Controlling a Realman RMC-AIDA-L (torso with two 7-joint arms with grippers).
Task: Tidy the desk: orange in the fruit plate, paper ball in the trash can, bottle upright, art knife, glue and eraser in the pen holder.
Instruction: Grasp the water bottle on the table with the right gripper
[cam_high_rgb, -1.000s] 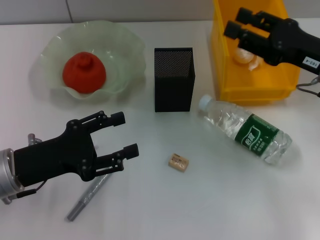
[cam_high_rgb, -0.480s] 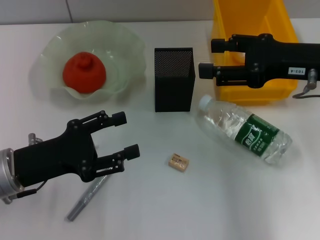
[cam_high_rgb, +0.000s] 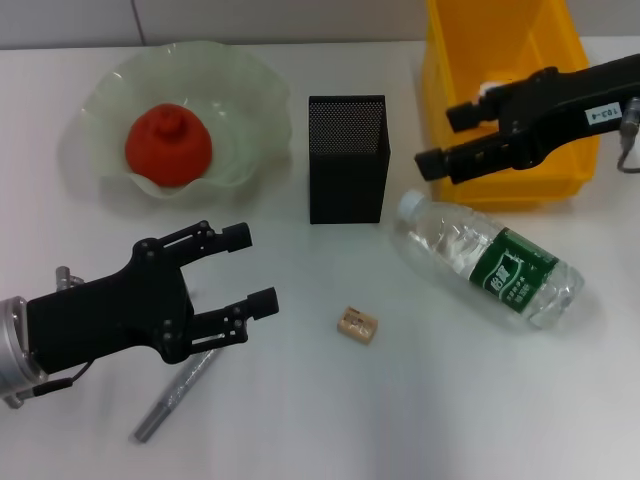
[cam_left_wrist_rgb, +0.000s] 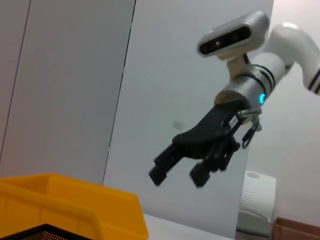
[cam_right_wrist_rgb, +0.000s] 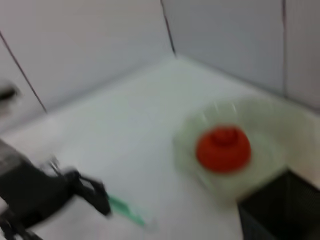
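The orange (cam_high_rgb: 167, 145) lies in the pale green fruit plate (cam_high_rgb: 252, 92). A black mesh pen holder (cam_high_rgb: 347, 158) stands mid-table. The clear bottle (cam_high_rgb: 490, 260) with a green label lies on its side, cap toward the holder. My right gripper (cam_high_rgb: 440, 140) hangs open and empty just beyond the cap, in front of the yellow bin (cam_high_rgb: 500, 188); a white scrap (cam_high_rgb: 488, 90) shows inside the bin. The tan eraser (cam_high_rgb: 357, 324) lies near the front. My left gripper (cam_high_rgb: 252, 267) is open and empty above the grey art knife (cam_high_rgb: 178, 392). The glue is not clearly visible.
From the left wrist view the right gripper (cam_left_wrist_rgb: 177, 175) shows open above the yellow bin (cam_left_wrist_rgb: 75, 200). In the right wrist view the orange (cam_right_wrist_rgb: 223, 146), the plate (cam_right_wrist_rgb: 280, 150) and the pen holder (cam_right_wrist_rgb: 280, 215) appear. Bare table lies between eraser and bottle.
My right gripper came out from over the yellow bin, moved left and down, and now slants beside the bottle cap. The left arm and all objects stayed put.
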